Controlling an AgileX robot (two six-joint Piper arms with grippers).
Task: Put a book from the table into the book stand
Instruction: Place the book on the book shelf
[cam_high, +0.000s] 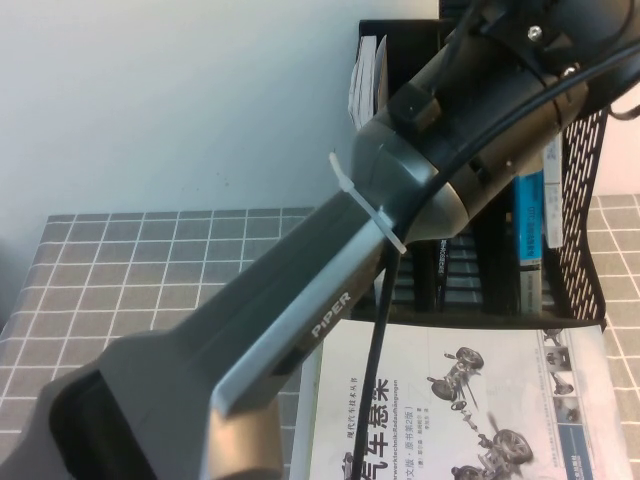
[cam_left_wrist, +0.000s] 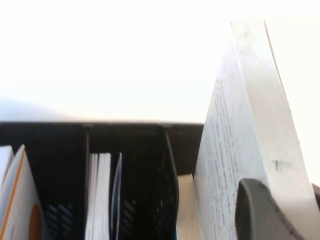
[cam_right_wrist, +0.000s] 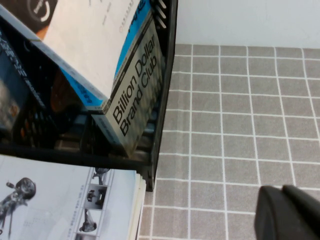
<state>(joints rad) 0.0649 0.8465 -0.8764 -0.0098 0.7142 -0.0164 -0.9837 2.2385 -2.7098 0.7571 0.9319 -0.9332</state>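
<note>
My left gripper (cam_left_wrist: 287, 202) is shut on the book (cam_left_wrist: 240, 130), holding it upright with its lower end in the right slot of the black book stand (cam_left_wrist: 135, 150). A white printed page and the book's white edge show; its white cover with a dark picture shows in the right wrist view. One dark finger (cam_left_wrist: 262, 212) presses on the page. In the high view my left arm (cam_high: 330, 300) reaches diagonally up to the stand (cam_high: 590, 200) and hides the gripper and most of the held book. My right gripper (cam_right_wrist: 285, 212) is shut and empty, high over the grey grid table (cam_right_wrist: 240, 100), to the right of the stand (cam_right_wrist: 167, 75).
A white book with car-part drawings (cam_high: 450, 400) lies flat on the table in front of the stand, and it also shows in the right wrist view (cam_right_wrist: 50, 200). The stand's slots hold several books, among them a blue-spined one (cam_high: 530, 215) and "Billion Dollar Brand Club" (cam_right_wrist: 135, 100).
</note>
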